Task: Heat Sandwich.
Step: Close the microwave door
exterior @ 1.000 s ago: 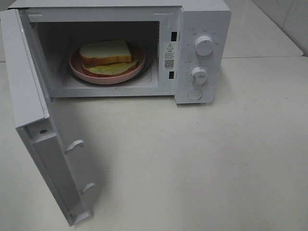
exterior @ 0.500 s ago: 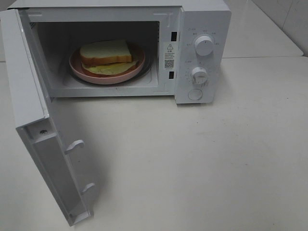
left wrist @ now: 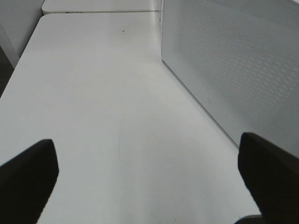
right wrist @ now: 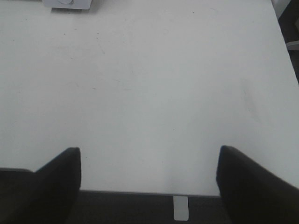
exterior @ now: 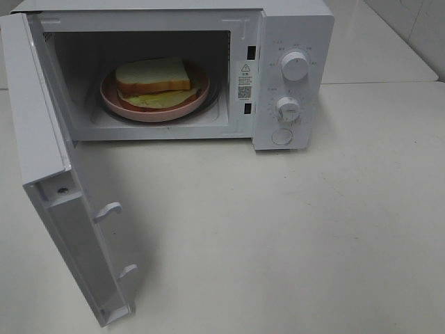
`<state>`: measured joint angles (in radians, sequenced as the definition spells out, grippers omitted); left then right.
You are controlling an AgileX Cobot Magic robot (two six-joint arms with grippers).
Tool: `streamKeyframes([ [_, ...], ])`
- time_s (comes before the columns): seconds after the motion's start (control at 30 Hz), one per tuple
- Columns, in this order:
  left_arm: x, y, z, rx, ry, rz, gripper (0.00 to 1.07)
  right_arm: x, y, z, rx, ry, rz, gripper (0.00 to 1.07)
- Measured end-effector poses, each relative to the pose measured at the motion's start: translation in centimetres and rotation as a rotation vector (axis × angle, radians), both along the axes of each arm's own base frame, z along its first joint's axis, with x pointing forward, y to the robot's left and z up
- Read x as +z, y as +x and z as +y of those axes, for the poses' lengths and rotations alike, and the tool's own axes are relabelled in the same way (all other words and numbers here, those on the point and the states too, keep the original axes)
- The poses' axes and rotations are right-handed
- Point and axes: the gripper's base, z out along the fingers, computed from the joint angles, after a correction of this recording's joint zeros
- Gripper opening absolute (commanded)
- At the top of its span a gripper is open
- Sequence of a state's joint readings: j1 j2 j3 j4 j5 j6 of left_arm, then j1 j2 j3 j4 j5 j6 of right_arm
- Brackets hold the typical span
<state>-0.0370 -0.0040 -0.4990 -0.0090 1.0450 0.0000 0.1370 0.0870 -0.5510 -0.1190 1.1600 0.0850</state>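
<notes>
Sandwich (exterior: 153, 78) on round pink plate (exterior: 111, 96), inside the cavity of a white microwave (exterior: 295, 28), well apart from both claws and in neither wrist view. Top slice sits slightly askew over the yellow-green filling, which shows at the front edge. Plate rests on the turntable, about centred in the cavity. Microwave door (exterior: 42, 146) swung fully open, inner face and two latch hooks showing. Control panel carries an upper dial (exterior: 295, 66), a lower dial (exterior: 287, 109) and a round button (exterior: 281, 136) below them. Left claw (left wrist: 147, 154): jaws spread wide, nothing between them, only bare white bench (left wrist: 103, 93) underneath. Close beside one of its fingers (left wrist: 268, 172) stands a white panel with fine dotted mesh (left wrist: 233, 60), upright on the bench; it looks like the outer face of the open door, though that cannot be confirmed from this view. Right claw (right wrist: 149, 156): jaws also wide apart, holding nothing, both fingers clear of the surface. It hangs over the near edge of the bench, with a dark strip below the edge. Well ahead of the right claw, a small corner of the microwave's base just shows. Neither claw appears in the high view.
</notes>
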Motion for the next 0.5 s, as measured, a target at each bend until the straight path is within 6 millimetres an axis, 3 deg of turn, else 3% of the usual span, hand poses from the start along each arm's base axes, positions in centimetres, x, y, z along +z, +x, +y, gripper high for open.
streamKeyframes([
  [0.27, 0.0, 0.0, 0.0, 0.0, 0.0, 0.0, 1.01, -0.28, -0.6, 0.17, -0.037, 0.029, -0.145, 0.76],
  [0.5, 0.0, 0.0, 0.0, 0.0, 0.0, 0.0, 1.01, -0.43, -0.44, 0.48, -0.033, 0.048, -0.157, 0.76],
])
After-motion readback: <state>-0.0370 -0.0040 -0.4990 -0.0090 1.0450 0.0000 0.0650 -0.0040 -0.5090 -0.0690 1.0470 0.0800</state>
